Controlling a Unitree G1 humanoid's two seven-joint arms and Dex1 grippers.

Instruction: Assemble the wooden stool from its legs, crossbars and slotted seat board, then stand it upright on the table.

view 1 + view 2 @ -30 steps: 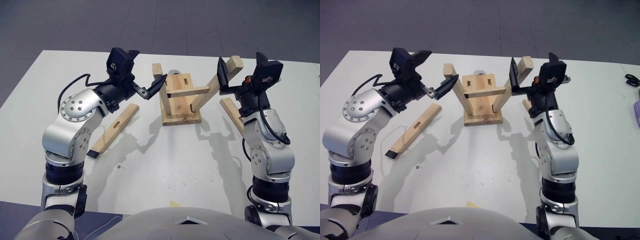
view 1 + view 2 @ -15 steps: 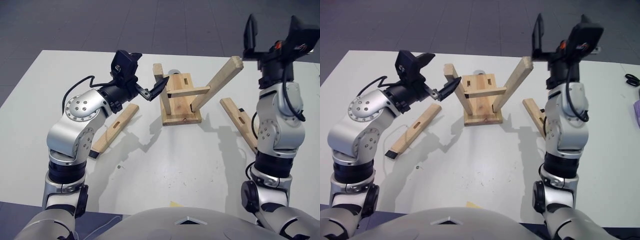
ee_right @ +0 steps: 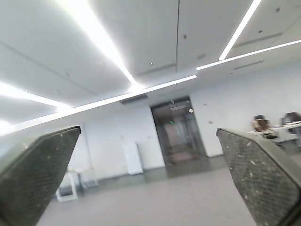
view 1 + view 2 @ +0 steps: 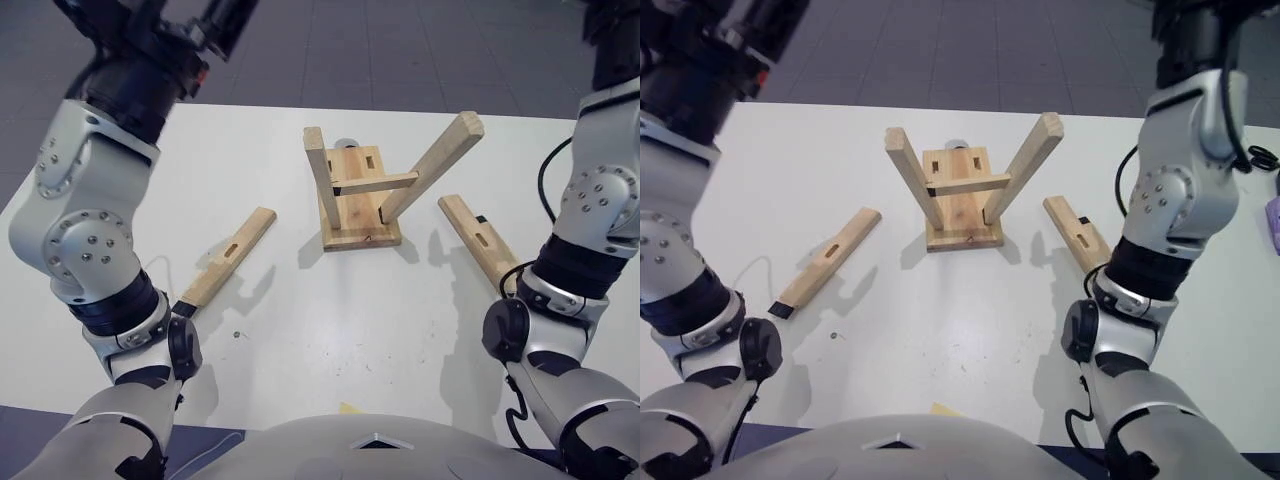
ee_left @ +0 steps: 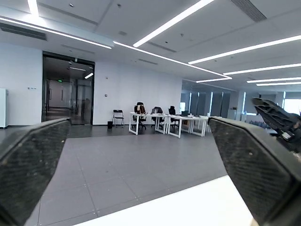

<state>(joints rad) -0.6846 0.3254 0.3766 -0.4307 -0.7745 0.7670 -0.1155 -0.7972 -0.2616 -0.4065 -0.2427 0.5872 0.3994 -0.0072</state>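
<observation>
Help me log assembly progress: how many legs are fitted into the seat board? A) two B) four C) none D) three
A: left fitted leg and right fitted leg rise from the seat board, joined by a crossbar; left loose leg and right loose leg lie on the table.

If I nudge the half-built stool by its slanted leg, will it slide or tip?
It probably tips rather than slides: the slanted leg leans well out past the small seat board it stands on. It looks rigid, being solid wood, yet the single crossbar joint may be loose, so the leg could shift.
</observation>
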